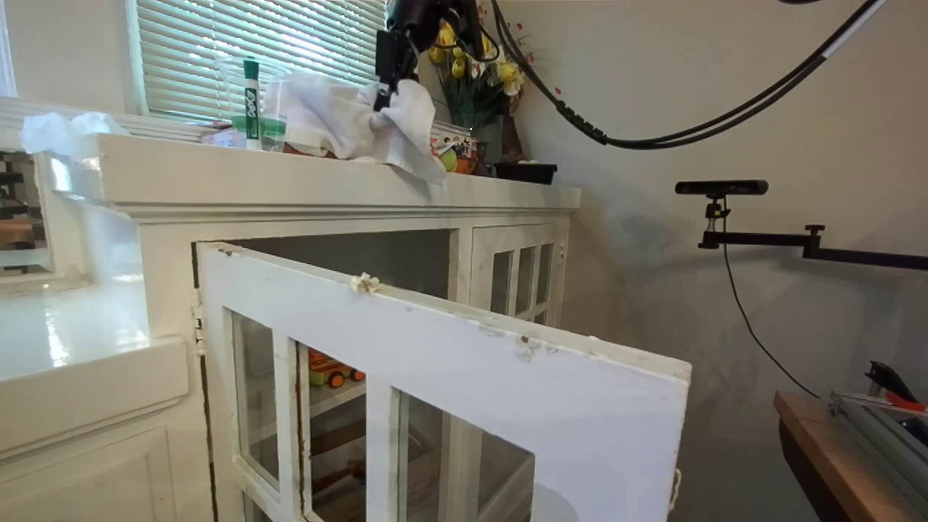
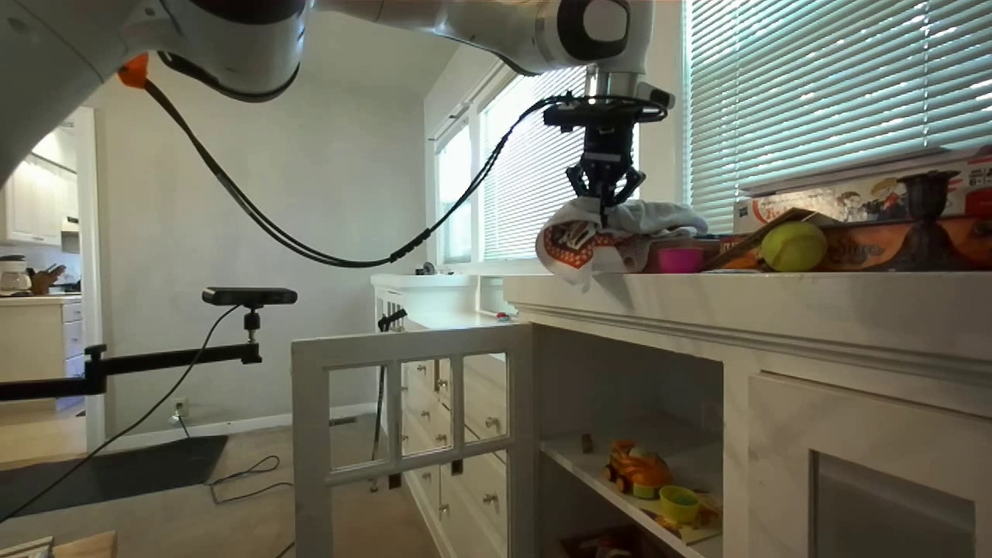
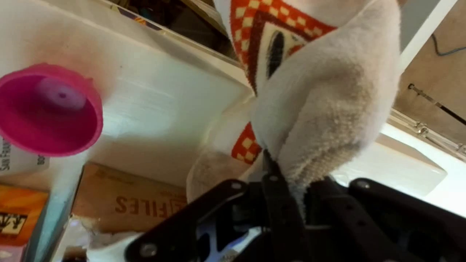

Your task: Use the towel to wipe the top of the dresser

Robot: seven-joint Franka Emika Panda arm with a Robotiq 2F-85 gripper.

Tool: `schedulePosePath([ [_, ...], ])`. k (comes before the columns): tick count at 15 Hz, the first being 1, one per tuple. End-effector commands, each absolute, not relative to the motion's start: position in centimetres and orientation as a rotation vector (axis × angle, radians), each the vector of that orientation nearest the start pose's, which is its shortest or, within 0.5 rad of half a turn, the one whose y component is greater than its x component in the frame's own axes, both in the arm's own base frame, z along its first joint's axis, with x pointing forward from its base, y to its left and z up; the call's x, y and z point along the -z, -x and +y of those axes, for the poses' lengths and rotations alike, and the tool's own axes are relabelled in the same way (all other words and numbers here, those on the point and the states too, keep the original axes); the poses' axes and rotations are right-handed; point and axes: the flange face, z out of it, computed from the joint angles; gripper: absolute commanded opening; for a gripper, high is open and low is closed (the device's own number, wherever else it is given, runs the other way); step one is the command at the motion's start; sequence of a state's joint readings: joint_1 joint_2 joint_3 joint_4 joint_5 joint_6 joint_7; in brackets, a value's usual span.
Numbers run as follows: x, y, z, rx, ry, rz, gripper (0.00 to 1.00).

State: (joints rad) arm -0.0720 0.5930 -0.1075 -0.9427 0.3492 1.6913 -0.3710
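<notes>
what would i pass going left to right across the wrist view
Pink cup → brown cardboard lettered FILES → white towel with a red checked pattern → thin dark rod near the right edge.

A white towel [image 1: 344, 119] with orange-red checks was bunched at the front of the glossy white dresser top [image 3: 160, 94], one end hanging past its edge.
</notes>
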Motion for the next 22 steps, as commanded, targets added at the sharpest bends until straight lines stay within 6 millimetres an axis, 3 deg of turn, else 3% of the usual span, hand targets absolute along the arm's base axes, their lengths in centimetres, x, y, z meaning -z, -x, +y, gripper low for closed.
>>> schedulePosePath([
  [1,-53.5,-72.8,-7.9,0.319,2.826,-0.235,0.02],
  [10,-48.5,-73.2,-10.2,0.214,2.904,-0.115,0.02],
  [16,-49.7,-72.9,-11.8,0.193,3.109,0.100,0.02],
  [22,-49.6,-72.2,-12.5,0.076,3.338,0.296,0.02],
])
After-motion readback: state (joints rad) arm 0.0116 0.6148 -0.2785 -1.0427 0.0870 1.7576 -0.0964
